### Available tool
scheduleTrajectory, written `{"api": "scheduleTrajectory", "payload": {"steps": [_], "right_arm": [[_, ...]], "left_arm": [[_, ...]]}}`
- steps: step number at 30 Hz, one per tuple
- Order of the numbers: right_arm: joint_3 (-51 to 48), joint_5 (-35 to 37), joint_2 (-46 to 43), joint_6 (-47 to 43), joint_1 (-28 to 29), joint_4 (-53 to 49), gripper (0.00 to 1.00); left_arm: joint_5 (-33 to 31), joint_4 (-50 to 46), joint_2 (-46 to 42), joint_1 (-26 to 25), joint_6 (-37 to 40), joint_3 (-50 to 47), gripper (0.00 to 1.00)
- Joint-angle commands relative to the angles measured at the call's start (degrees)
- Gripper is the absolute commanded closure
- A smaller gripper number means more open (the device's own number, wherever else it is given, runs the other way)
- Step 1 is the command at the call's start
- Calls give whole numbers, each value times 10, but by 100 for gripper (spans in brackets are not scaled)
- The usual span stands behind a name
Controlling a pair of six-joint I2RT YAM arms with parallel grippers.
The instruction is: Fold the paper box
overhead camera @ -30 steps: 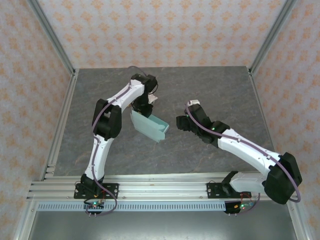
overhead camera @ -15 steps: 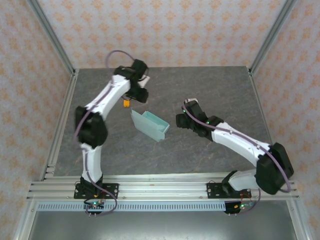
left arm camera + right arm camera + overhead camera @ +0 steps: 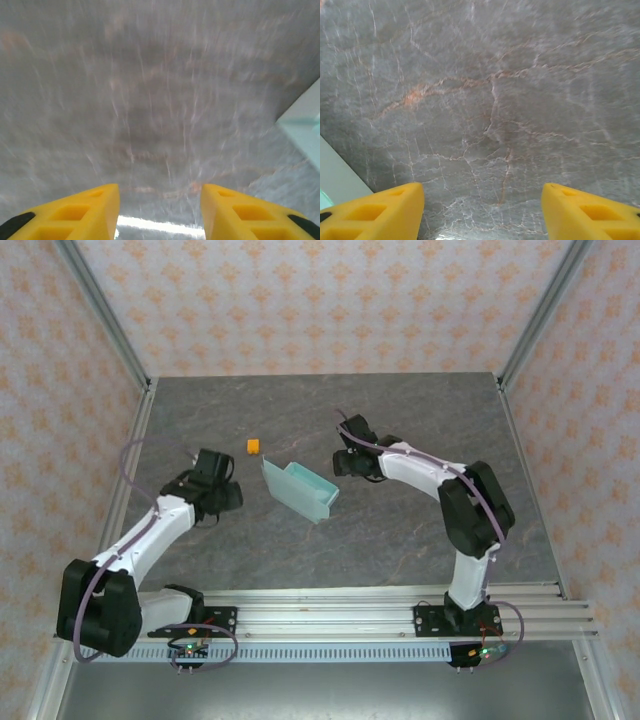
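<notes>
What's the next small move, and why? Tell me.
Likely ease the right gripper toward the paper box. It and the left gripper are open and empty, apart from the box, which lies unclosed on the table between them; its corner shows at the right wrist view's lower left.

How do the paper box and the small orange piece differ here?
The paper box is pale mint-blue; the orange piece is orange. The paper box is much larger, with a raised side; the orange piece is a tiny lump. Both lie on the table, apart.
</notes>
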Motion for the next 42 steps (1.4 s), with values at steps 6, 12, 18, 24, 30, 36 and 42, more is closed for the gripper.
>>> {"api": "scheduleTrajectory", "payload": {"steps": [6, 12, 18, 24, 30, 36, 42], "right_arm": [[15, -23, 28, -30, -2, -65, 39], [-9, -61, 17, -29, -1, -52, 42], [-42, -95, -4, -24, -1, -37, 43], [-86, -128, -42, -6, -1, -4, 45], [-148, -148, -82, 41, -1, 59, 45], [-203, -148, -105, 98, 18, 136, 47], [-221, -99, -147, 92, 31, 121, 47]], "left_arm": [[65, 205, 88, -84, -101, -33, 67], [77, 269, 164, -97, -110, -14, 71], [75, 287, 211, -97, -107, 17, 71], [71, 288, 250, -97, -97, 62, 71], [94, 287, 314, -97, -85, 136, 71], [106, 256, 386, -96, -50, 235, 69], [85, 231, 423, -58, -19, 307, 65]]}}
